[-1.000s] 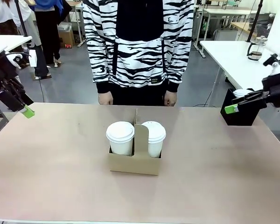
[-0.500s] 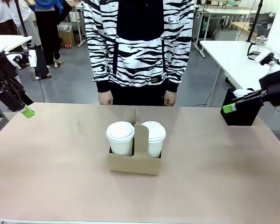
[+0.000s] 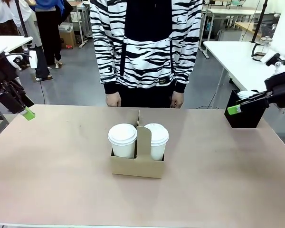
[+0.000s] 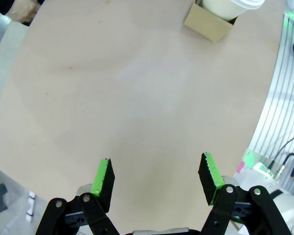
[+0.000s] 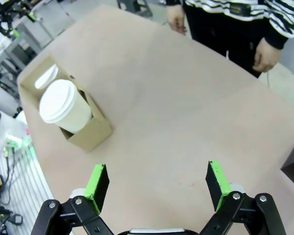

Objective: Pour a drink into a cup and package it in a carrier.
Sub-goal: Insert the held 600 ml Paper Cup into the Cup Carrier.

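Note:
The tan cardboard carrier (image 3: 135, 167) stands at the table's middle with two white lidded cups, one (image 3: 122, 139) left of the handle tab and one (image 3: 156, 139) right of it. My left gripper (image 3: 28, 113) hangs open over the table's far left edge; in its wrist view its jaws (image 4: 157, 170) are wide apart over bare table, with the carrier (image 4: 208, 25) far ahead. My right gripper (image 3: 234, 110) is open at the far right, beside the black box. Its wrist view has open jaws (image 5: 157, 177) above the table, with a cup (image 5: 64, 105) and the carrier (image 5: 88, 134) to the left. A glass carafe (image 3: 260, 50) with dark drink at its bottom stands on a white table behind.
A person in a striped top (image 3: 145, 42) stands at the far edge, hands (image 3: 113, 99) hanging by the table. A black box (image 3: 244, 117) sits at the right edge. The tan table (image 3: 61, 180) is bare around the carrier.
My right gripper is still near the black box. The person has shifted a little to the right. Carrier, cups and left arm are as before.

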`<action>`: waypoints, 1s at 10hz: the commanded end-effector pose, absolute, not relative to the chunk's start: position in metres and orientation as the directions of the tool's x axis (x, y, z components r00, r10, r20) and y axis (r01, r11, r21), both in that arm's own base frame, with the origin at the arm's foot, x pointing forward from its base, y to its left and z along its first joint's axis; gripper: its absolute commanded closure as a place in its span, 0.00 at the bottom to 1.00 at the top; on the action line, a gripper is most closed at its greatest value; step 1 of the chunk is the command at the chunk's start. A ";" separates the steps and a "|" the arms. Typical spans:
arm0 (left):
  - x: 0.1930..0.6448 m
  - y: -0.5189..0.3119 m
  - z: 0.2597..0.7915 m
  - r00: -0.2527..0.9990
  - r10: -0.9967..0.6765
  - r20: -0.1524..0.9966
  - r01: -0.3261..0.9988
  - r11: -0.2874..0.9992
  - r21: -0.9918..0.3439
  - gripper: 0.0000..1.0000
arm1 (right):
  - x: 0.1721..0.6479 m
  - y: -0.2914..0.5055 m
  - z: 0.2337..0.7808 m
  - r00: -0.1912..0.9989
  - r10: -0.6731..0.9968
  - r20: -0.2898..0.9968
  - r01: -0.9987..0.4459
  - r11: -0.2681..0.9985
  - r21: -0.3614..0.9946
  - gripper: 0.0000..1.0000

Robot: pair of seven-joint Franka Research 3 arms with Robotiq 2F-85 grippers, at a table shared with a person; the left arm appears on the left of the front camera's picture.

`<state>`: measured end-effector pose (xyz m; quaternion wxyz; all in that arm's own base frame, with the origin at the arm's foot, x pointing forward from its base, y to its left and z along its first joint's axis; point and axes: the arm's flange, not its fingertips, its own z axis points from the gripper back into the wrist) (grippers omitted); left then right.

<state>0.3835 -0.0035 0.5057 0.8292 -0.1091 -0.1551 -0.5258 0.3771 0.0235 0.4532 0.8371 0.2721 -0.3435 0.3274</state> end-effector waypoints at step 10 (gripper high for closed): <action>0.383 -0.003 0.506 0.400 -0.833 0.383 0.905 0.424 -0.024 0.14 | 0.376 0.021 0.452 0.532 0.375 0.759 -0.747 0.630 0.212 0.00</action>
